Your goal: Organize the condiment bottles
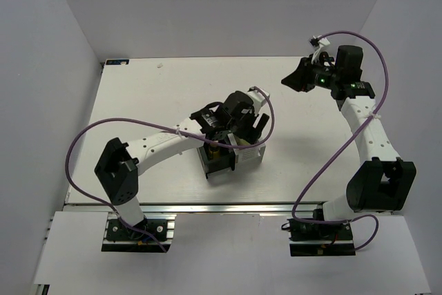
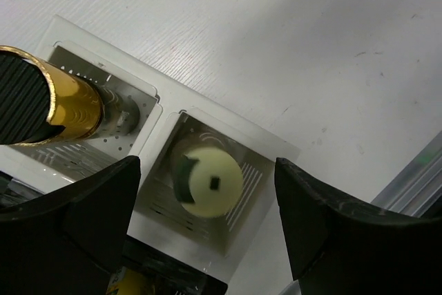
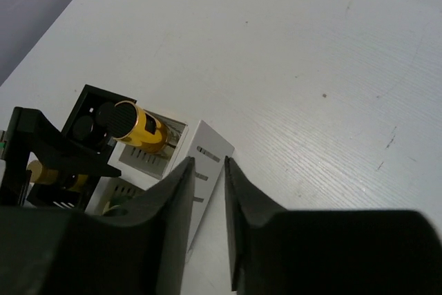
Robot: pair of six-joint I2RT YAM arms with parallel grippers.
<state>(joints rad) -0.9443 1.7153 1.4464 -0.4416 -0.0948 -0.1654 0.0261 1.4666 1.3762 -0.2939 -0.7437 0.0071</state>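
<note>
The cream-white bottle with a pale yellow cap (image 2: 207, 181) stands upright in a cell of the white organizer (image 2: 280, 150). My left gripper (image 2: 207, 167) hangs open over it, one finger on each side and clear of the cap. The amber-yellow bottle with a black cap (image 2: 52, 101) leans in the neighbouring white cell (image 3: 141, 126). Two dark caps (image 3: 97, 119) show in the black organizer (image 3: 86, 98). My right gripper (image 3: 208, 162) is raised at the back right (image 1: 295, 79), its jaws a narrow gap apart with nothing between them.
The two organizers sit side by side mid-table, black (image 1: 215, 165) on the left and white (image 1: 250, 155) on the right, under the left arm. A metal rail (image 1: 228, 208) runs along the near table edge. Purple cables loop off both arms.
</note>
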